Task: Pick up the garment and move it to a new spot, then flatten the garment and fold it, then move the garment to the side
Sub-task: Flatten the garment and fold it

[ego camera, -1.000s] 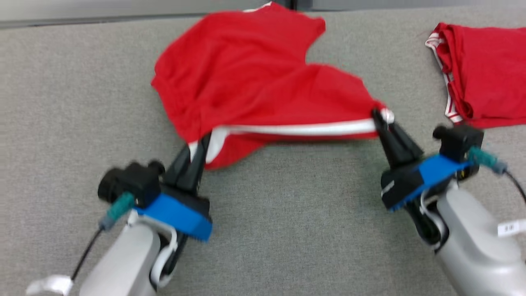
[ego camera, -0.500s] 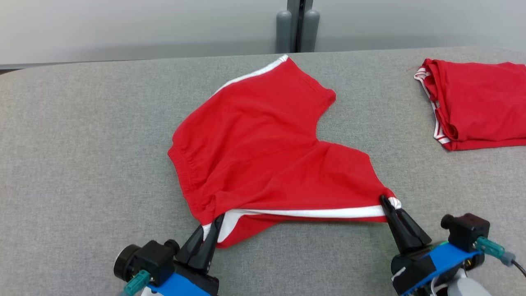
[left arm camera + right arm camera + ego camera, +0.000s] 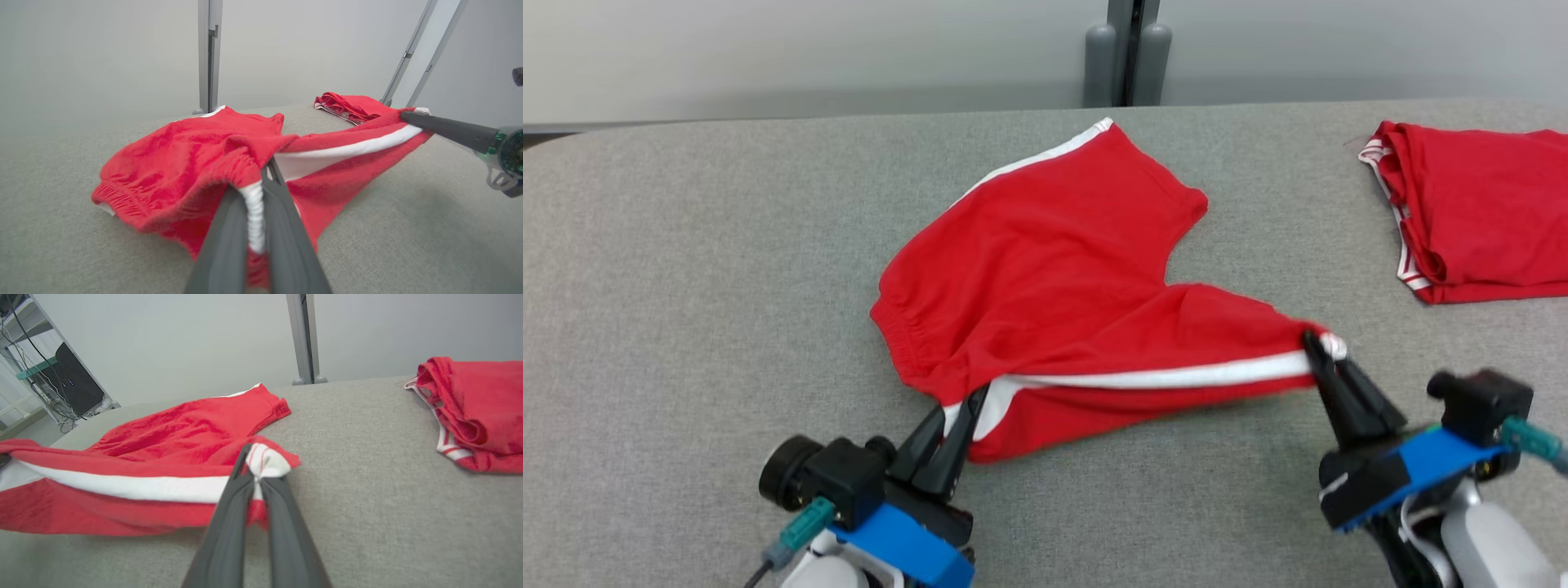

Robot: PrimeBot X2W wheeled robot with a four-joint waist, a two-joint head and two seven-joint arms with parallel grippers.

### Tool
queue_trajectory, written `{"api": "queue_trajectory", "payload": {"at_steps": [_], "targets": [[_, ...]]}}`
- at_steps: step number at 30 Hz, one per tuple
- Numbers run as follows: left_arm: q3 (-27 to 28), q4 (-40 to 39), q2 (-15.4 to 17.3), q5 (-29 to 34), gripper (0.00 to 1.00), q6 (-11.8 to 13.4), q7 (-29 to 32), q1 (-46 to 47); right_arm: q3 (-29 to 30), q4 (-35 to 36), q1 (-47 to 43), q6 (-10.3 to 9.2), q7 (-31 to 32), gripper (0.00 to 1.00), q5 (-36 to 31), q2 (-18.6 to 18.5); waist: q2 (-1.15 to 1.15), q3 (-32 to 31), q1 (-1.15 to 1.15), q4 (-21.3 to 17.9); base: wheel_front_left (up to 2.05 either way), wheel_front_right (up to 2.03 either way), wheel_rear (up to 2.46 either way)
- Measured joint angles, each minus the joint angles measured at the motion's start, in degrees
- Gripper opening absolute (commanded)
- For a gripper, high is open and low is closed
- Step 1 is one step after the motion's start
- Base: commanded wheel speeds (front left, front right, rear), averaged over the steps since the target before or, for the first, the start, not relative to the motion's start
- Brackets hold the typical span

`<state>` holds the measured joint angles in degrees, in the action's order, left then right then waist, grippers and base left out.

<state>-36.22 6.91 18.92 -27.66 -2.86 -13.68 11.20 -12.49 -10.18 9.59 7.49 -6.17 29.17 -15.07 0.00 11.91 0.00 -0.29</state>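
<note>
While the grey counter (image 3: 686,286) carries everything, the red garment (image 3: 1054,269) spreads out ahead of both end effectors. Most of it lies flat on the cloth surface beyond their fingertips, and only its near edge is raised off the counter.

That near edge is the long axis the next move depends on. It is marked by a white side stripe (image 3: 1160,378) and runs crosswise from one end effector to the other. The stripe is drawn almost straight, with a loose red layer sagging beneath it. Neither arm is nearer, since each has one end of the same line.

The left end effector (image 3: 968,404) is clamped tight on the stripe's waistband end (image 3: 255,196), with white cloth bunched between its fingers. The right end effector (image 3: 1313,343) is likewise closed hard on the stripe's leg-hem end, a white tuft poking out past its tips.

A second, folded red garment (image 3: 1486,212) lies beyond and to the right of the right end effector, well apart from the held one.

Judging by this, flattening calls for both arms to move together and keep the stripe straight as the edge comes down. The slack lower layer could tuck under.
</note>
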Motion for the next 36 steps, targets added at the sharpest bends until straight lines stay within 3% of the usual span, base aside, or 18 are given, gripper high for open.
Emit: {"api": "queue_trajectory", "payload": {"at_steps": [14, 24, 36], "targets": [[2.3, 4.5, -2.4, -0.6, 0.0, -1.7, -0.1, 12.7, -0.7, -8.0, 24.0, 0.0, 7.5, 0.0, -1.8, -2.0, 0.0, 7.6, 0.01, 3.5, 0.0, 0.0, 0.0], [4.2, 10.6, -5.8, -1.6, 0.0, -3.1, -1.1, 21.6, -5.1, -20.1, 41.8, 0.0, 10.7, 0.0, -2.4, -2.6, 0.0, 13.9, 0.02, 7.6, 0.0, 0.0, 0.0], [6.7, 18.6, -10.1, -1.4, 0.0, -4.2, -1.3, 30.4, -7.7, -38.5, 58.8, 0.0, 9.8, 0.0, -4.5, 0.1, 0.0, 21.0, 0.02, 11.0, 0.0, 0.0, 0.0]]}}
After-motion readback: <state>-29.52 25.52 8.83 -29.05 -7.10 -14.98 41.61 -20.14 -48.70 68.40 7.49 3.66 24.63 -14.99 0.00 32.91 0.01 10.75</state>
